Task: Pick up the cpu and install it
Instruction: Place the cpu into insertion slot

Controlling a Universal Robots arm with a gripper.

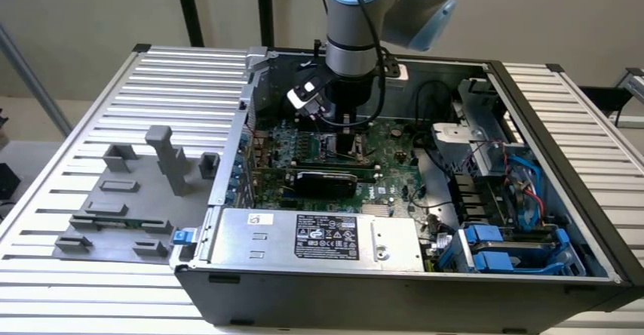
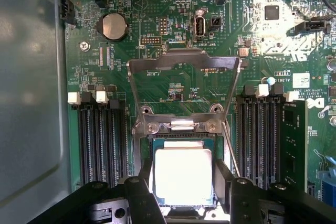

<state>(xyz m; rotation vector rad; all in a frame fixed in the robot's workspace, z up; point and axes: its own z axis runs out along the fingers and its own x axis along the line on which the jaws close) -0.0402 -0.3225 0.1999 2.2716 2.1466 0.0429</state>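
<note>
the installing step is judged to be in hand: the small flat square cpu with the pale silver metal top [image 2: 182,176] is seen clamped between the two black fingers [image 2: 140,199] of the arm's gripper [image 2: 184,184], which are pressed against its opposite sides. the cpu is held directly over, or already resting in, the square metal-framed socket [image 2: 181,139] on the green motherboard [image 2: 131,82]; which of the two cannot be told. the socket's grey steel load plate [image 2: 184,62] is folded back and open.

as a judgement, the seating calls for the chip to be kept level and square with the socket, with no sideways push, since the contacts beneath would be easily bent.

in the exterior view the gripper [image 1: 339,135] is lowered deep inside the open black computer case [image 1: 403,293]. the case is laid on a ribbed aluminium table [image 1: 131,93], with a grey plastic fixture plate carrying upright blocks [image 1: 111,207] at the exterior view's left. a plain beige wall [image 1: 90,10] is seen behind.
</note>
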